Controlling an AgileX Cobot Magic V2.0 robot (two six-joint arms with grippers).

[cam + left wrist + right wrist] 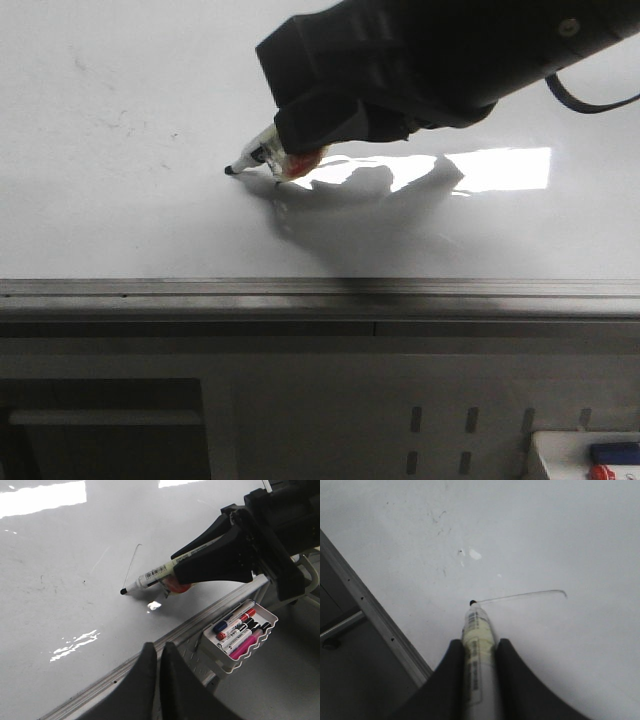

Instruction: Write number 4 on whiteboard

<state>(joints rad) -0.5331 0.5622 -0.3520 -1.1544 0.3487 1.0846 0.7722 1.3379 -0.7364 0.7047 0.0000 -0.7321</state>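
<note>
The whiteboard [120, 100] is a glossy white board with a bright rectangular reflection [500, 168]. My right gripper [300, 150] is shut on a white marker [262, 153] whose black tip touches the board. In the right wrist view the gripper [479, 647] clamps the marker [477, 630] between both fingers. Of the number 4, a single thin dark slanted stroke with a hooked end [131, 565] shows, running up from the marker tip; it also shows in the right wrist view [520, 596]. My left gripper [159, 650] is shut and empty, over the board's lower edge.
A grey metal rail [300, 290] runs along the board's near edge. A white tray [240, 635] with several coloured markers hangs below the rail at the right, also showing in the front view [585, 455]. Faint smudges and specks mark the board's left part.
</note>
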